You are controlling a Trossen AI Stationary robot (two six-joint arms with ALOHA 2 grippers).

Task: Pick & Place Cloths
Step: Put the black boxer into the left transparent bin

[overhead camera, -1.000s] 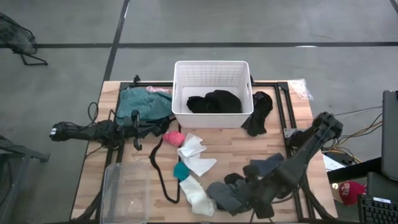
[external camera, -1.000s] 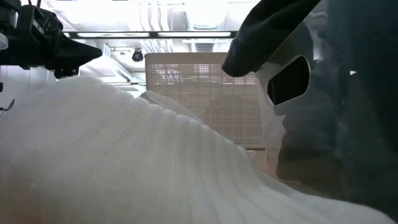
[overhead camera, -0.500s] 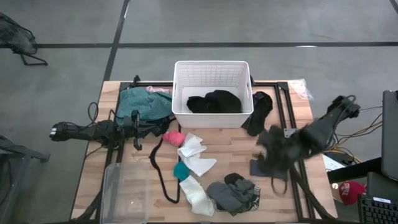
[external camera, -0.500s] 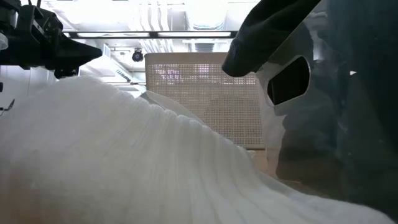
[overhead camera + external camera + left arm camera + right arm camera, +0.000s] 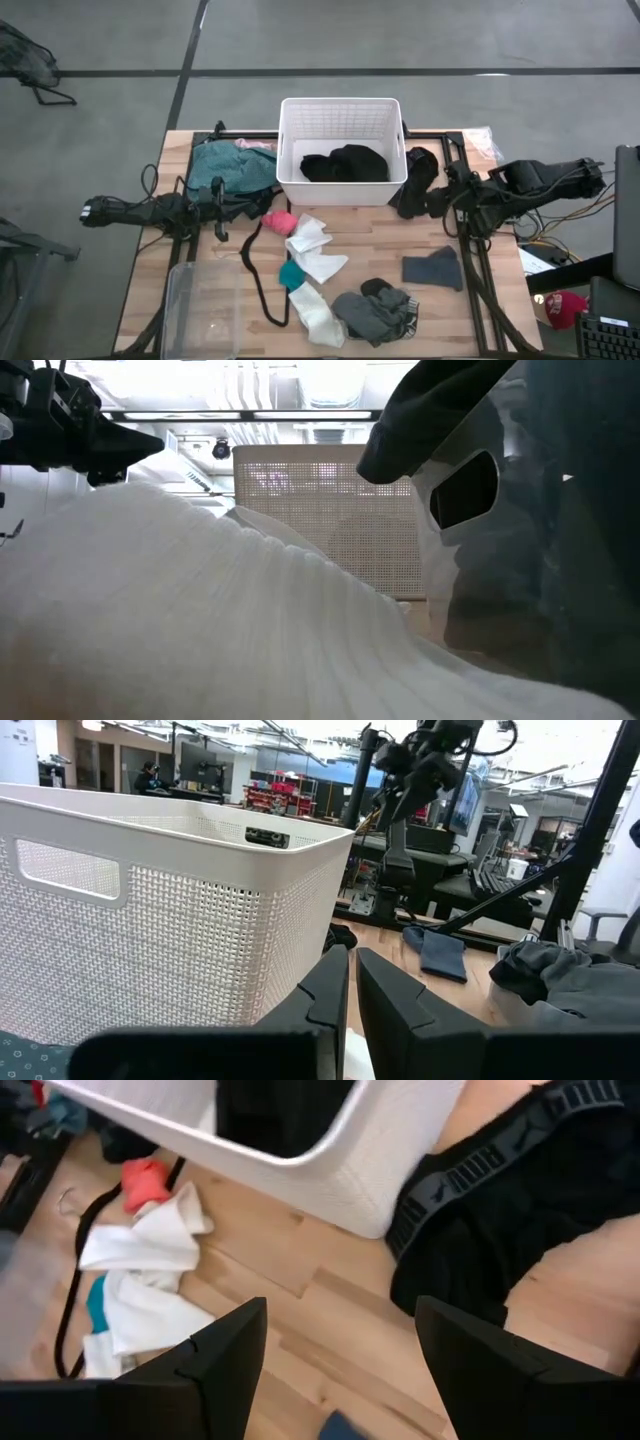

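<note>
The black garment [image 5: 520, 1210] beside the basket bears repeated lettering on its waistband, reading PUMA.

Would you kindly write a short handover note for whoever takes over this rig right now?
Right gripper: open and empty, beside the black piece right of the white basket.
Left gripper: shut, waiting by the teal garment.
Done: a black cloth lies in the basket.
Left: teal garment, pink bit, white socks, dark grey pieces and a grey piece on the table.

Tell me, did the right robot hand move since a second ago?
Yes. The right gripper swung from the table's near edge up toward the white basket, now beside the black cloth.
</note>
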